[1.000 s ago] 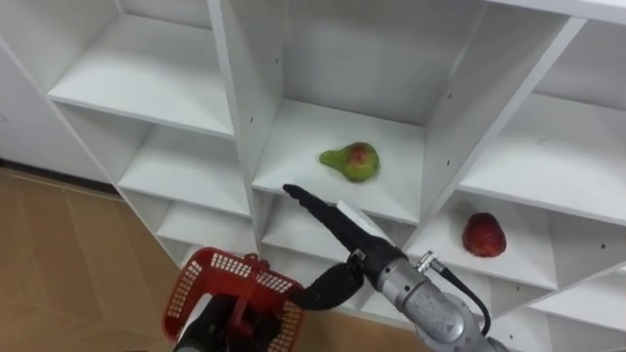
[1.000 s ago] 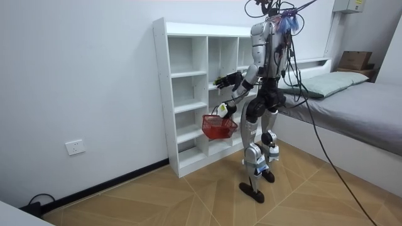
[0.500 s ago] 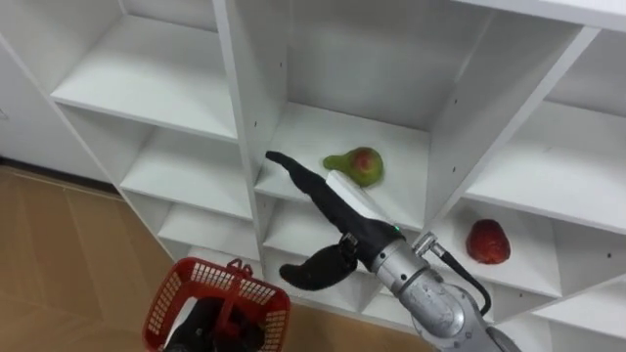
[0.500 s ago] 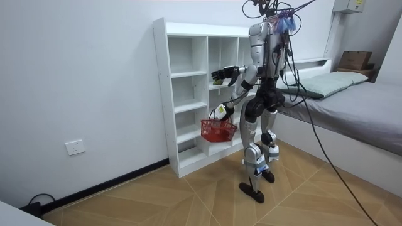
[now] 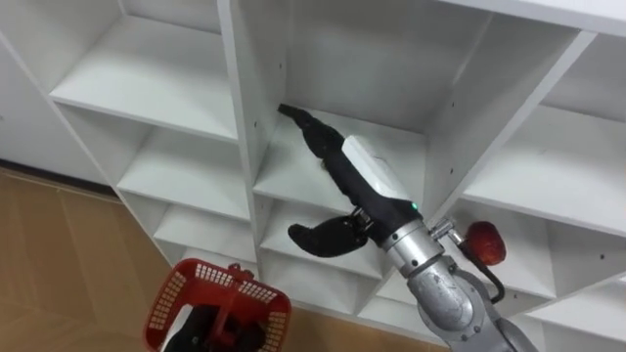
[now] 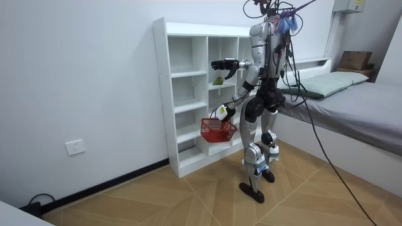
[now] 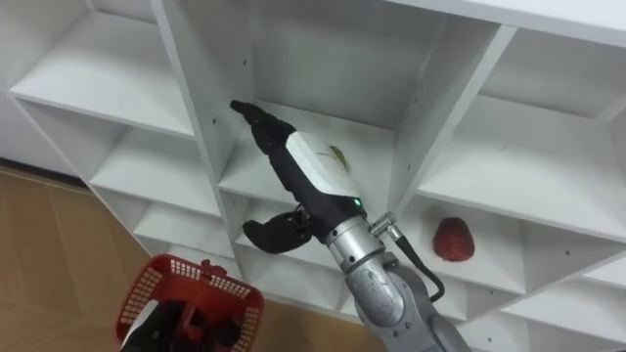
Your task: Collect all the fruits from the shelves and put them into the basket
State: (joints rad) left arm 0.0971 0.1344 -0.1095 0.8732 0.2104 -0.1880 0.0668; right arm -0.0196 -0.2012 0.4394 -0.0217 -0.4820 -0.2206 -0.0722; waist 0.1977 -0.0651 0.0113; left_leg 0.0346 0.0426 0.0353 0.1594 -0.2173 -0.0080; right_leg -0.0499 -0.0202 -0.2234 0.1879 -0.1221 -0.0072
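Right hand [image 5: 354,178], fingers straight and wide, hovered above the pear [image 7: 338,154]; best to lower gently, then curl. Left hand [image 5: 207,329] gripped the basket [image 5: 172,293].

Two fruits on the closet [image 5: 240,98] shelves
Green pear [image 6: 217,81] lies mid-shelf in the middle compartment; red fruit [image 5: 484,242] sits near the middle of the lower right shelf.

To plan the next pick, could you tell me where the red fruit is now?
In the left eye view, the red fruit lies lower right on a shelf, one column right of where the right hand reaches, beside its wrist.
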